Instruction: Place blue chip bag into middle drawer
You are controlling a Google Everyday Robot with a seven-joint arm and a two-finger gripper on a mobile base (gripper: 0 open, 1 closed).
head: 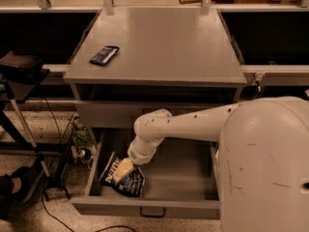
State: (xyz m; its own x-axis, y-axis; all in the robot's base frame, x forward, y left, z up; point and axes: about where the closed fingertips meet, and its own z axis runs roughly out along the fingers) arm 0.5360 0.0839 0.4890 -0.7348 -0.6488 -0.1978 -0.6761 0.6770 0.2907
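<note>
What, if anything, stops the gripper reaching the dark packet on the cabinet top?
Likely yes: nothing covers the packet on the cabinet top. The gripper sits low in the middle drawer at the blue chip bag, so it must rise out first.

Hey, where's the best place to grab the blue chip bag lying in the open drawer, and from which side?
Probably pinch its crinkled rear end from above. The blue chip bag lies in the left front corner of the middle drawer, so the walls block low side approaches. The gripper sits right at that end.
</note>
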